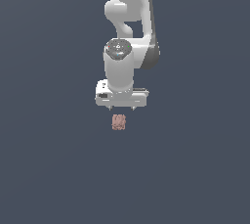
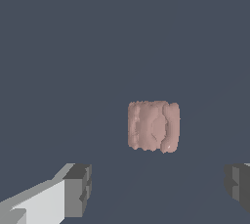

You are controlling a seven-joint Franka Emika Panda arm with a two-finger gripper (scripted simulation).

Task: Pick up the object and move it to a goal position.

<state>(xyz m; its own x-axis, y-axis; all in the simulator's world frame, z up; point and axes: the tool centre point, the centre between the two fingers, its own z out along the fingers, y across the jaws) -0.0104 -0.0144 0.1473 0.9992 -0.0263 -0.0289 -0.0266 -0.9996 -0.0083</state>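
The exterior view shows the white Panda arm (image 1: 128,27) coming down from the top centre of the frame, its wrist pointing toward the plain dark grey-blue floor (image 1: 49,169). The gripper (image 1: 121,107) sits at the middle of the frame, and only two tiny finger stubs peek out under its wide white body, so this view alone does not tell how far the fingers stand apart. Just below the gripper in the frame, separate from it, lies the object (image 1: 118,122), a small pinkish-brown clump narrower than the gripper body. The wrist view supplies what the exterior view hides: the two grey fingertips (image 2: 78,190) appear at the lower left and lower right edges of the frame, spread wide apart with bare floor between them, holding nothing. The object (image 2: 154,126) appears right of centre in that frame, a blocky lump with vertical ridges and a bumpy surface, resting on the floor and touching neither fingertip. The arm's upper links show only in the exterior view.
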